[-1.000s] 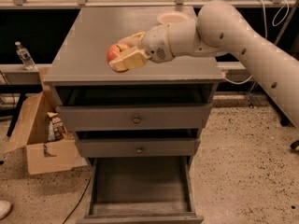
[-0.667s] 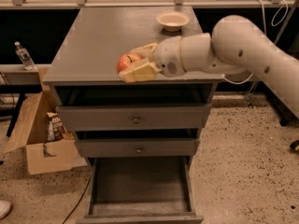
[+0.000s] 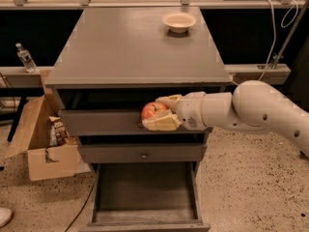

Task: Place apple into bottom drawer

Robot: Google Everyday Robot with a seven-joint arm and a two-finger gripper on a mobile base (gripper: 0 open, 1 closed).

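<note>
The red-orange apple (image 3: pixel 152 110) is held between the cream fingers (image 3: pixel 159 123) of my gripper (image 3: pixel 161 111), in front of the top drawer's face (image 3: pixel 96 122), below the cabinet top. The gripper is shut on the apple. The white arm (image 3: pixel 251 109) reaches in from the right. The bottom drawer (image 3: pixel 145 190) is pulled out wide open below, its worn grey floor showing, directly under the apple.
A cream bowl (image 3: pixel 179 21) sits at the back right of the grey cabinet top (image 3: pixel 125 47). The middle drawer (image 3: pixel 142 153) with a small knob is partly open. An open cardboard box (image 3: pixel 41 139) stands on the floor at left; a bottle (image 3: pixel 25 58) on a ledge behind.
The gripper has carried the apple off the cabinet top, forward and down, to the front of the top drawer above the open bottom drawer.
</note>
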